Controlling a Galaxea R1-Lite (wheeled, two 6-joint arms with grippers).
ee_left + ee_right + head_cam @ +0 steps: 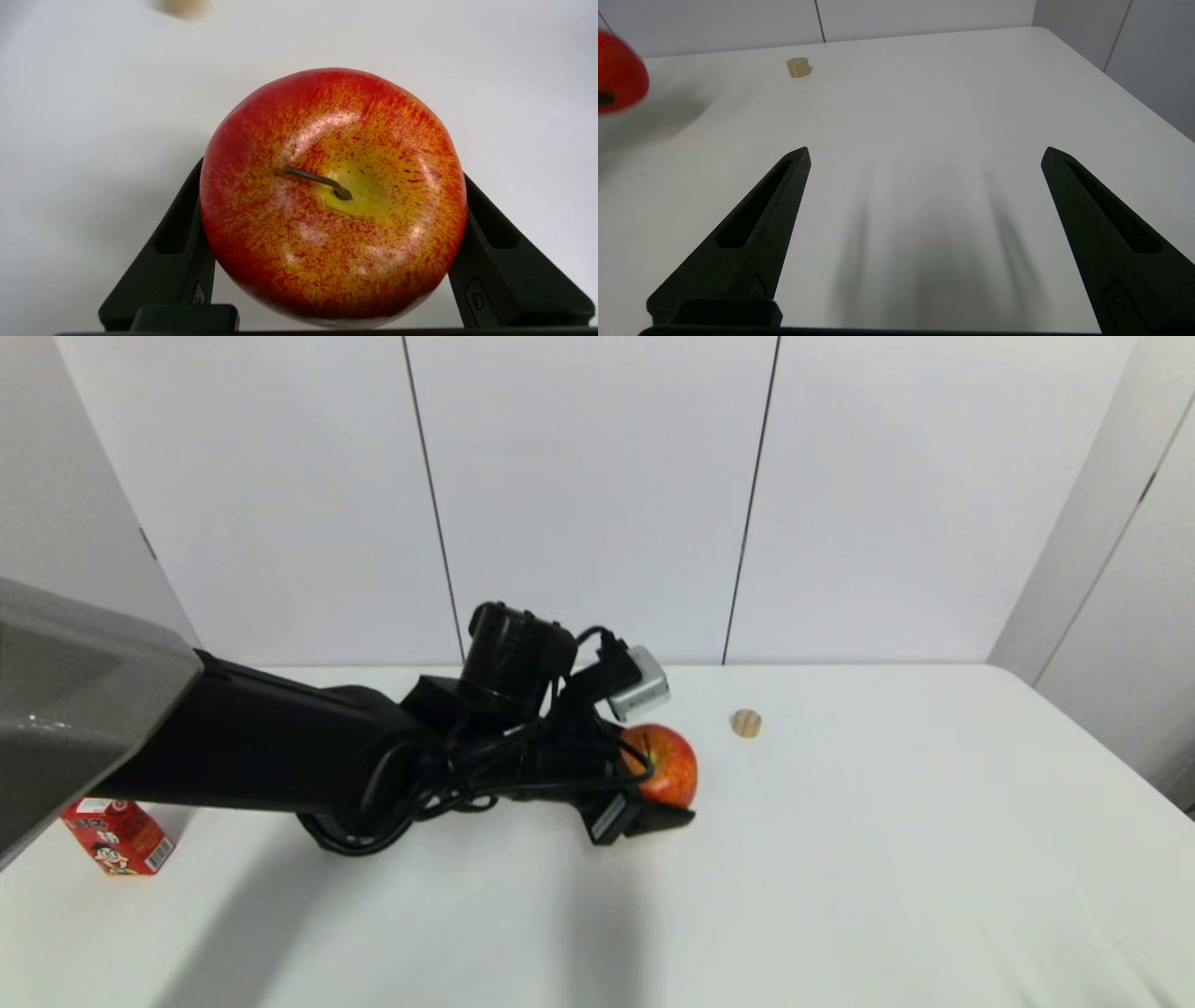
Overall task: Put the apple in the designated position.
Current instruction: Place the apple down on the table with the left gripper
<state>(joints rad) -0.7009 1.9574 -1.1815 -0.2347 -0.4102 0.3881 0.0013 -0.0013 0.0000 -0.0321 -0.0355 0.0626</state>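
Near the worktop's (pixel 840 859) middle, the left gripper (pixel 333 242) clasps the apple (pixel 333 196) between both fingers (pixel 177 242), stem toward the wrist camera. A wooden bead (pixel 746 722) lies just beyond, a red carton (pixel 118 835) far left. The right gripper (pixel 924 161) hangs spread wide over bare worktop.

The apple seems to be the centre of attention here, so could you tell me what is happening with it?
The robot's left hand has the apple clamped between its two black fingers, stem facing the wrist camera. In the head view it sits near the middle of the white table; whether it rests on the surface or is just above it I cannot tell. A small wooden bead lies beyond it and a red carton stands at the robot's far left. The right hand waits open over bare tabletop, holding nothing.
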